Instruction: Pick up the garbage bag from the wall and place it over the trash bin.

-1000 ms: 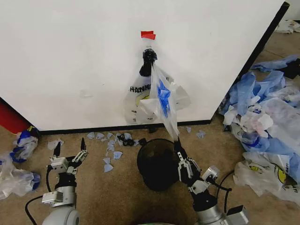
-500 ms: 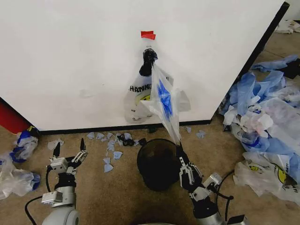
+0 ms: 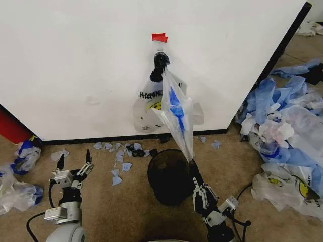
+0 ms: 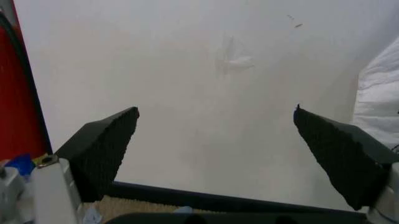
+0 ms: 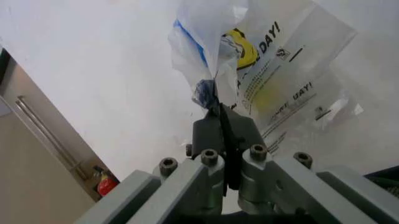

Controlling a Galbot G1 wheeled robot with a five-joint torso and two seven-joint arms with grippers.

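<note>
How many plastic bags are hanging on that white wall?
2. A whiter bag with bold black lettering hangs flat under the black clip; a see-through bag with blue trim is stretched from there toward the robot's right tool. More could hide behind.

The garbage bag (image 3: 176, 113) covers part of the whiter bag (image 3: 147, 108), cutting off its lettering. Bin (image 3: 169, 176) interior too dark to read. Right arm cut off by lower edge.

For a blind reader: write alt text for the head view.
The right hand, shut on the garbage bag, stretches it from the wall toward the trash bin. The left hand waits open.
</note>
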